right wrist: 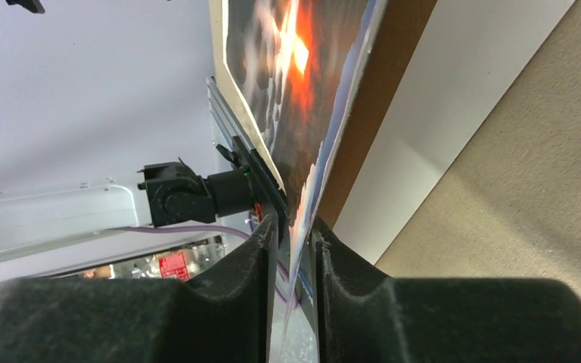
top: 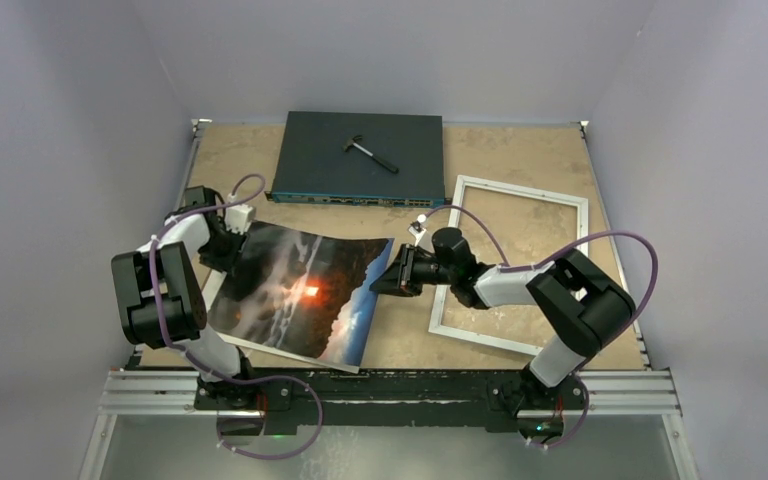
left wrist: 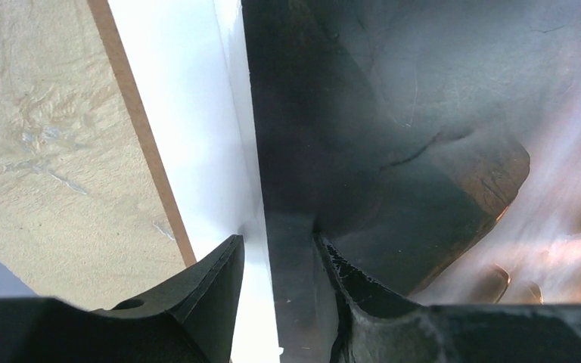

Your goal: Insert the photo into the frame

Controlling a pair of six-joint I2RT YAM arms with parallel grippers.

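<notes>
The photo (top: 300,290), a dark cloudy print with an orange glow, lies left of centre with its right edge lifted off the table. My left gripper (top: 237,237) is at its left edge. In the left wrist view the jaws (left wrist: 276,242) straddle that edge of the photo (left wrist: 393,113), fingers apart with white showing between. My right gripper (top: 378,283) is at the photo's right edge. In the right wrist view its jaws (right wrist: 295,223) stand narrowly either side of the photo (right wrist: 287,91), slim gaps still showing. The white frame (top: 520,189) lies flat at right.
Under the photo lie a white mat sheet (left wrist: 189,98) and a brown backing board (left wrist: 140,121). A dark network switch (top: 320,165) with a small hammer-like tool (top: 370,150) on it sits at the back. Walls close in three sides, and a metal rail (top: 390,385) runs along the front.
</notes>
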